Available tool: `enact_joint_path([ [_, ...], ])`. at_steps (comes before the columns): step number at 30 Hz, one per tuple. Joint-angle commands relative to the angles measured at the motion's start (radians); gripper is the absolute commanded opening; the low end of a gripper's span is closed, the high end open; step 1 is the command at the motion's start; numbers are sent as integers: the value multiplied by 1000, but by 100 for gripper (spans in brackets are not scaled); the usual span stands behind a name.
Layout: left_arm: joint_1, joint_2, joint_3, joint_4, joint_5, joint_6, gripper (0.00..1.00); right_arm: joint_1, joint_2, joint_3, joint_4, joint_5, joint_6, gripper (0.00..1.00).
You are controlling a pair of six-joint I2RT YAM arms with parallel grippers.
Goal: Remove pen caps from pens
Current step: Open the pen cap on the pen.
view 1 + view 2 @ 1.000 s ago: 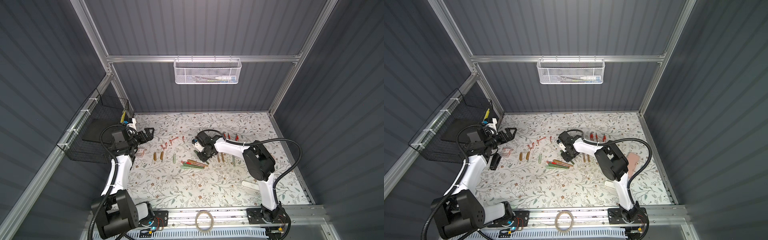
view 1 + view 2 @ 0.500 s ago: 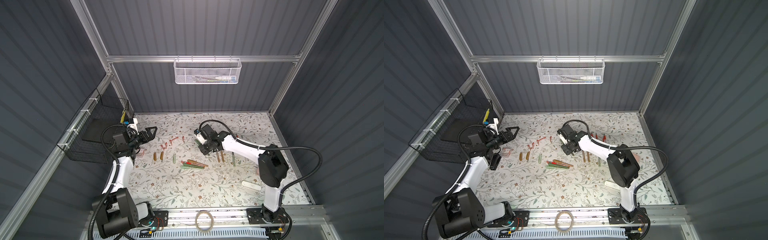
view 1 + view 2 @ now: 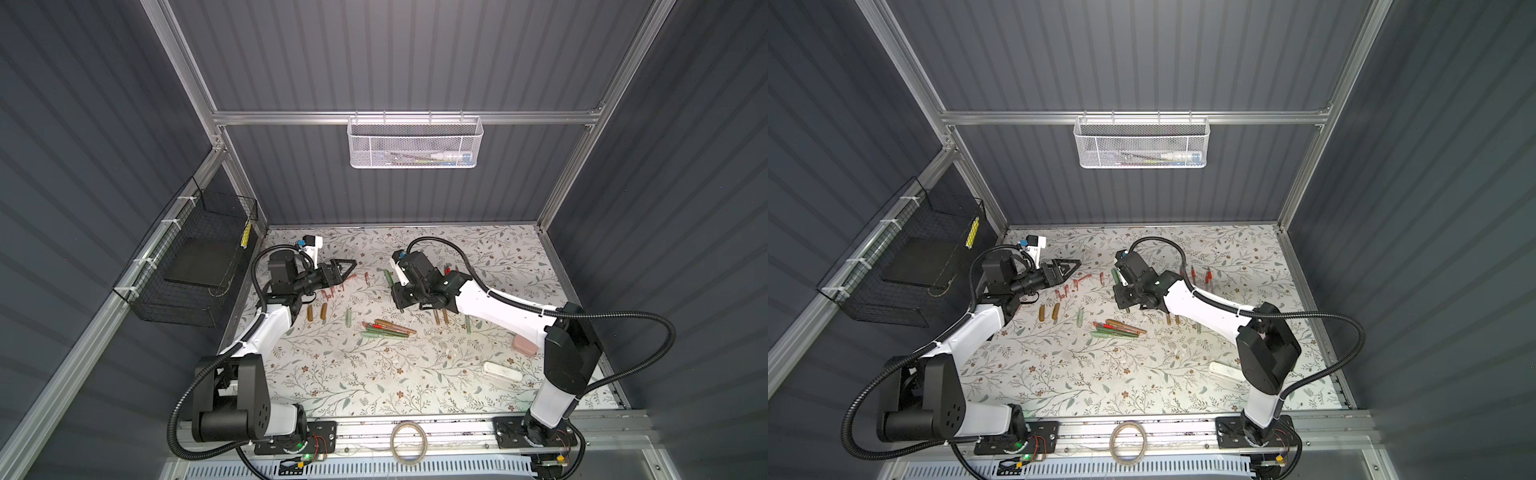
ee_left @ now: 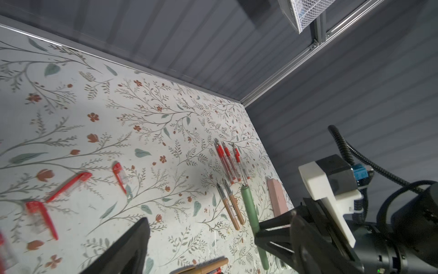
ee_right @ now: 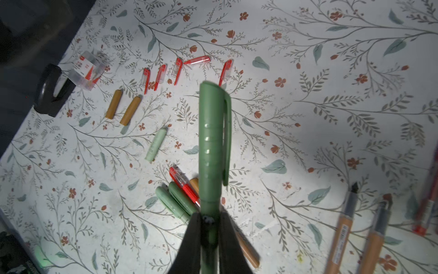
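Matt green plastic pen (image 5: 211,147)

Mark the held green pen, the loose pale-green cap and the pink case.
green pen (image 5: 211,142), right wrist view, on its cap.
pale-green cap (image 5: 156,144), right wrist view, mid-length.
pink case (image 3: 523,345), a top view, top face.

This is looking like a robotics lab test cell: dark ribbed panels (image 3: 395,54) and aluminium framing (image 3: 571,166) are enclosing a floral-papered surface (image 3: 374,386), a left arm (image 3: 270,328) and a right arm (image 3: 494,309) are standing bolted to a rail (image 3: 457,428) along its front edge, and a white mesh basket (image 3: 415,145) is hanging from the crossbar (image 3: 291,117).
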Motion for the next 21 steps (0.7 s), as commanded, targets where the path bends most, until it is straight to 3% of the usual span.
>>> enact_joint_path([
  [1,-51,26,-19,42,27,-10,90,21,5,-1,47,6,73,0],
  [16,-173,116,21,36,-40,-19,64,72,89,77,78,-50,104,0],
  [21,-174,105,42,-11,-73,4,49,86,94,87,90,-51,106,0],
])
